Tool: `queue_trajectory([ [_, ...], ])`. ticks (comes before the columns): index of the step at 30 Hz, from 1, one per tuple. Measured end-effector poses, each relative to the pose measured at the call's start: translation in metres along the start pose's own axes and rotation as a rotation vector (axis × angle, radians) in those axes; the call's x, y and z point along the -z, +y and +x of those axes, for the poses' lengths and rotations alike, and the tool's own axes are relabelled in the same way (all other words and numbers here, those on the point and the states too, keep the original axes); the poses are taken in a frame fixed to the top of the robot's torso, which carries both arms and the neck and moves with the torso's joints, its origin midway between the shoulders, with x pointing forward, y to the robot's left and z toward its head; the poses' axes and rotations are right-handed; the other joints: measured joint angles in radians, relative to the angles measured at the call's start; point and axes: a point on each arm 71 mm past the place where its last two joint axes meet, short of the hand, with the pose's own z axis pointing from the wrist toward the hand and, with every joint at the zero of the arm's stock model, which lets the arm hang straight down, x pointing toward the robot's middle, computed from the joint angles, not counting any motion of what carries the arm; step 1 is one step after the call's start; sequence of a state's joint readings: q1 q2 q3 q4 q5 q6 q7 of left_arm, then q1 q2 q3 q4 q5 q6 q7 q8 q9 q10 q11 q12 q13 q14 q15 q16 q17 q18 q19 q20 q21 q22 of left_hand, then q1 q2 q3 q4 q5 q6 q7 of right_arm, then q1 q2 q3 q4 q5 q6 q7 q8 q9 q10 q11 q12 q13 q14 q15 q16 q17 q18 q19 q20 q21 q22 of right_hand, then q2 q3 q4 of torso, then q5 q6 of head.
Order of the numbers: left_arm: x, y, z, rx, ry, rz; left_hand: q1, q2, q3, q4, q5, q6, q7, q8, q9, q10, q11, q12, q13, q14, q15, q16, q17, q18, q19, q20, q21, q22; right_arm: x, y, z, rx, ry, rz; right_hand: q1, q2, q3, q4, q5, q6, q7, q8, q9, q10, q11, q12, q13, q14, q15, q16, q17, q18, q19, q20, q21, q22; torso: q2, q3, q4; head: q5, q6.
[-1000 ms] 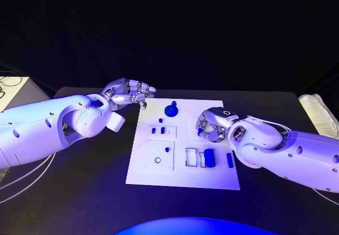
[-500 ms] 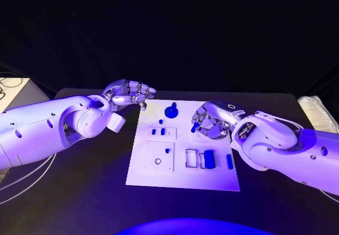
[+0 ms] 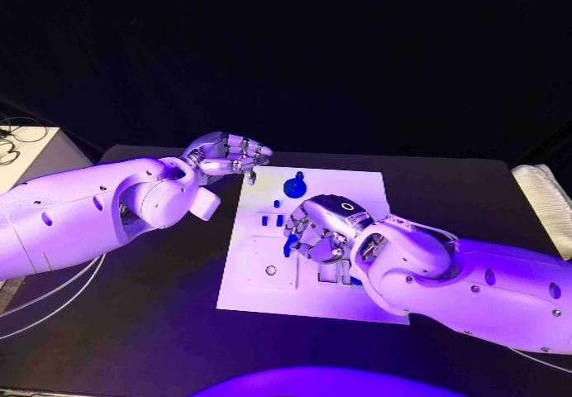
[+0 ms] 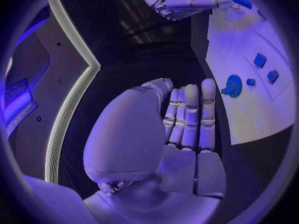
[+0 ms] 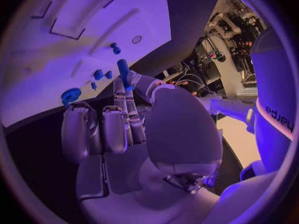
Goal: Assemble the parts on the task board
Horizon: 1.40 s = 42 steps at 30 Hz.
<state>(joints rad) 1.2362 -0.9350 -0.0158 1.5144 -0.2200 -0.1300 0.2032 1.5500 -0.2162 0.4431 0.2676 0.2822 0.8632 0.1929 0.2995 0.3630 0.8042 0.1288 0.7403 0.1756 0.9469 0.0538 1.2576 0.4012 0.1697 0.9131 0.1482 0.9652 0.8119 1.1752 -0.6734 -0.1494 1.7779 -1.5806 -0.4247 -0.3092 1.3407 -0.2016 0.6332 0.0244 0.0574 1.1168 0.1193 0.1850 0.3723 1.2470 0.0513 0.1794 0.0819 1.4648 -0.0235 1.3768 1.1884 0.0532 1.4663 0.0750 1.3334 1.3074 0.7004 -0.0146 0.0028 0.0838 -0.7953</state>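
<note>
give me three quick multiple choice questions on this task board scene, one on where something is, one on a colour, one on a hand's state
1. Where is the left hand?
A. at the far left corner of the task board
B. over the board's near right corner
C. flat on the board's middle

2. What colour is the round part at the board's far end?
A. red
B. blue
C. yellow

3. What is the right hand doing?
A. lying flat and empty
B. pressing the round part
C. pinching a small blue peg

Answers: 1 A, the head view shows it curled by that corner. 2 B, it is blue against the white plate. 3 C, the right wrist view shows the peg between its fingertips.
</note>
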Motion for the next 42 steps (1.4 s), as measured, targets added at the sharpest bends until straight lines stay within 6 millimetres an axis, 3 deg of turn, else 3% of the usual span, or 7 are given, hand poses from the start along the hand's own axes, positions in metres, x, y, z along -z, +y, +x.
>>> queue_trajectory([
  [6, 0.0, 0.0, 0.001, 0.001, 0.002, -0.001, 0.0, 0.0, 0.0, 0.0, 0.0, 0.0, 0.0, 0.0, 0.0, 0.0, 0.0, 0.0, 0.0, 0.0, 0.0, 0.0, 0.0, 0.0, 0.0, 0.0, 0.0, 0.0, -0.005, 0.012, 0.025, -0.024, 0.027, -0.026, 0.0, 0.0, 0.0, 0.0, 0.0, 0.0, 0.0, 0.0, 0.001, 0.003, -0.003, -0.004, 0.0, 0.0, 0.0, 0.0, 0.0, 0.0, 0.0, 0.0, 0.0, 0.0, 0.002, 0.001, 0.0007, 0.008, -0.003],
  [13, 0.0, 0.0, 0.002, 0.001, 0.004, -0.001, 0.0, 0.0, 0.004, -0.004, 0.0, -0.004, -0.003, 0.005, 0.002, 0.0, 0.0, 0.0, 0.0, 0.0, 0.0, 0.0, 0.002, 0.0, -0.004, 0.004, 0.0, 0.0, -0.009, 0.016, 0.041, -0.024, 0.033, -0.037, 0.0, 0.0, 0.0, 0.0, -0.002, -0.002, 0.002, 0.0, 0.001, 0.003, -0.003, -0.004, 0.0, 0.0, 0.0, 0.0, 0.0, 0.0, 0.0, 0.0, 0.0, 0.0, 0.003, 0.0016, 0.0007, 0.017, -0.01],
  [24, 0.0, 0.0, 0.001, 0.001, 0.004, -0.002, 0.0, 0.0, 0.004, -0.004, 0.0, -0.004, -0.003, 0.005, 0.002, 0.0, 0.0, 0.0, 0.0, 0.0, 0.0, 0.0, 0.002, 0.0, -0.004, 0.004, 0.0, 0.0, -0.01, 0.016, 0.049, -0.013, 0.039, -0.043, 0.0, 0.0, -0.001, -0.001, -0.003, -0.004, 0.001, -0.001, 0.001, 0.003, -0.003, -0.005, 0.0, 0.0, 0.0, 0.0, 0.0, 0.0, 0.0, 0.0, 0.0, 0.001, 0.003, 0.0018, -0.0006, 0.028, -0.023],
  [42, 0.001, 0.001, 0.0, 0.001, 0.0, -0.006, -0.004, -0.004, 0.004, -0.004, 0.0, -0.003, -0.003, 0.005, 0.003, 0.0, 0.0, 0.0, 0.0, 0.0, 0.0, 0.0, 0.003, 0.0, -0.004, 0.004, 0.0, 0.001, -0.01, 0.012, 0.051, 0.027, 0.059, -0.043, -0.004, -0.004, 0.002, -0.004, 0.001, -0.003, -0.004, -0.001, 0.003, 0.004, -0.003, -0.009, 0.0, 0.0, 0.0, 0.0, -0.002, 0.0, 0.0, 0.0, -0.004, 0.001, 0.001, 0.0011, -0.0011, 0.029, -0.028],
])
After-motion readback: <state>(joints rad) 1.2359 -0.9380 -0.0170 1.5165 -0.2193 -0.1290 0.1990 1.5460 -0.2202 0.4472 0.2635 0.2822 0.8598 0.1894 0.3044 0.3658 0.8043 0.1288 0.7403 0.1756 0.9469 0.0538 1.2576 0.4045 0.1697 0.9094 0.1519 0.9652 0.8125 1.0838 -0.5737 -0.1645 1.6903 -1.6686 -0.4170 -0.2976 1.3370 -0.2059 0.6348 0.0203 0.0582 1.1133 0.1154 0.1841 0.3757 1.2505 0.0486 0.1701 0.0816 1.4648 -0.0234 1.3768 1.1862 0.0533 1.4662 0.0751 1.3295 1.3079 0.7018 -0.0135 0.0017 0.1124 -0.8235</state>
